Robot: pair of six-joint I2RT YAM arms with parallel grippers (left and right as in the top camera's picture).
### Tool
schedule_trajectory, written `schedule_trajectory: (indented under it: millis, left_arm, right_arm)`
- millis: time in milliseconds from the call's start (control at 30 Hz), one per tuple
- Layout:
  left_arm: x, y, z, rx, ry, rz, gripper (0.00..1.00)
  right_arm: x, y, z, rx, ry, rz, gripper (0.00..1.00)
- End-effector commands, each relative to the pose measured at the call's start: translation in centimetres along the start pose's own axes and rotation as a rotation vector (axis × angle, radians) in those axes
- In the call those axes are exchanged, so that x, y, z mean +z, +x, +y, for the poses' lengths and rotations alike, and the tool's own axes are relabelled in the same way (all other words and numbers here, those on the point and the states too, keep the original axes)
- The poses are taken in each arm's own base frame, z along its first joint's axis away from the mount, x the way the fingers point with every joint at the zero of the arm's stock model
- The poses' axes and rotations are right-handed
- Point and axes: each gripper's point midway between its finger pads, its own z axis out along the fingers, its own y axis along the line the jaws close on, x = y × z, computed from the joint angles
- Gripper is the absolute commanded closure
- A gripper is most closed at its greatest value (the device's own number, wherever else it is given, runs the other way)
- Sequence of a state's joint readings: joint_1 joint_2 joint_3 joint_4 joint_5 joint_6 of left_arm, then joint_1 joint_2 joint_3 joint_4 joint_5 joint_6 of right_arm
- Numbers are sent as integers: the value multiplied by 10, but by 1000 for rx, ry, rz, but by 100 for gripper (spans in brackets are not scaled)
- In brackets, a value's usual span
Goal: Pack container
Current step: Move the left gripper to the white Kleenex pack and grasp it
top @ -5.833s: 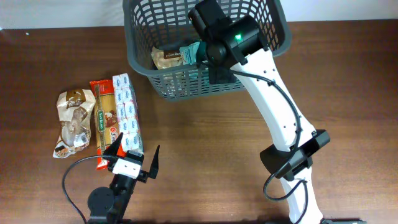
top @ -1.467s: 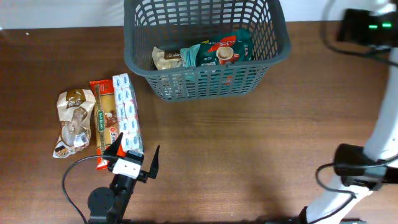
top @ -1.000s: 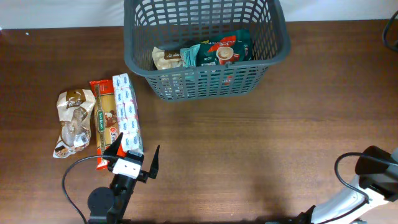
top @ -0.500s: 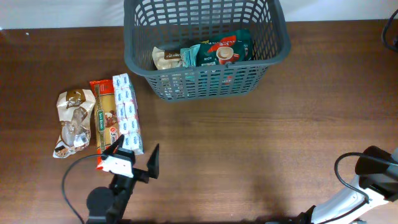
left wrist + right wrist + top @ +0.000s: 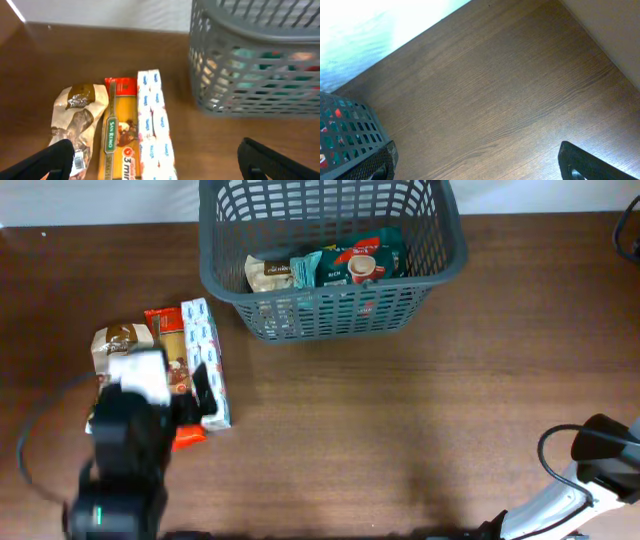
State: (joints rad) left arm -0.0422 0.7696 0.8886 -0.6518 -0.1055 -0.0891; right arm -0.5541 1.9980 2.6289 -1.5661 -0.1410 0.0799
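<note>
Wrist views show left gripper (image 5: 156,152) and right gripper (image 5: 476,155) spread wide, empty; overhead sees best into the container (image 5: 330,315).

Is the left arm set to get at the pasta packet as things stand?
Probably yes: the left gripper hangs above the pasta packet, jaws wide open, nothing on top. The brown bag and the white-and-blue packet lie close against its sides, so gripping may be tight.

Overhead and two wrist views.
Overhead looks straight down; both nearer wrist views look obliquely, sharing the container (image 5: 330,315).
</note>
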Motion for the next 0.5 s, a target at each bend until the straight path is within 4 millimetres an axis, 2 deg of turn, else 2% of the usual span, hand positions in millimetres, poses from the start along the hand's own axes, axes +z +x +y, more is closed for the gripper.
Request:
schedule_trajectory:
  millis: [0, 67, 133, 233, 300, 400, 467]
  left_arm:
    - [27, -11, -8, 65, 23, 85, 1]
    - [44, -9, -11, 69, 31, 134, 1]
    - [62, 5, -11, 74, 23, 203, 1]
    - [88, 39, -16, 75, 50, 354, 1]
    - [104, 68, -32, 58, 136, 474, 1]
    - [116, 86, -42, 44, 189, 545, 1]
    - [122, 97, -41, 41, 182, 584, 10]
  right_arm:
    - [-1, -3, 0, 7, -5, -10, 1]
    - [-1, -3, 0, 7, -5, -10, 1]
    - [-1, -3, 0, 7, -5, -10, 1]
    - [-1, -3, 0, 7, -5, -10, 1]
    - [-1, -3, 0, 7, -5, -10, 1]
    - [-1, -3, 0, 7, -5, -10, 1]
    - [-1, -3, 0, 7, -5, -10, 1]
